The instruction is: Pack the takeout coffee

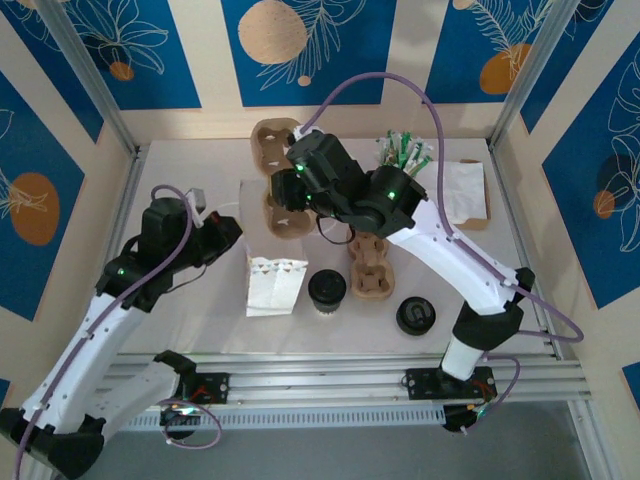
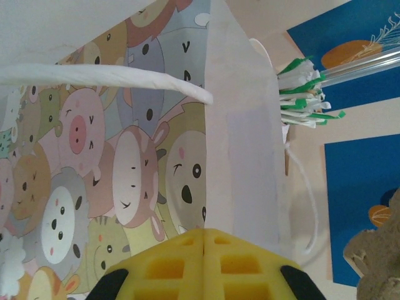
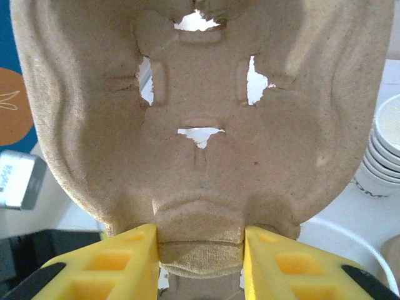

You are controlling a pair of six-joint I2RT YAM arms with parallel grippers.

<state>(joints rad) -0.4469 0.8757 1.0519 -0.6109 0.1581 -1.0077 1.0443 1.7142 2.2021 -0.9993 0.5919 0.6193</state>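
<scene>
The takeout coffee (image 1: 327, 290), a pale cup under a black lid, stands at the table's middle front, apart from both grippers. My right gripper (image 1: 287, 192) (image 3: 200, 250) is clamped on the end tab of a brown pulp cup carrier (image 1: 285, 218) (image 3: 200, 125), held at the back of the table. A white paper bag (image 1: 275, 286) with a cartoon-animal print (image 2: 125, 169) stands just left of the coffee. My left gripper (image 1: 232, 236) (image 2: 204, 234) is at the bag's top left corner, its yellow fingers pressed together where the bag's folded edge meets them.
A second carrier (image 1: 370, 270) lies right of the coffee. Black lids (image 1: 415, 315) sit front right. Green-wrapped straws (image 1: 405, 155) (image 2: 306, 94), napkins (image 1: 465, 190) and stacked lidless cups (image 3: 384, 144) stand at the back right.
</scene>
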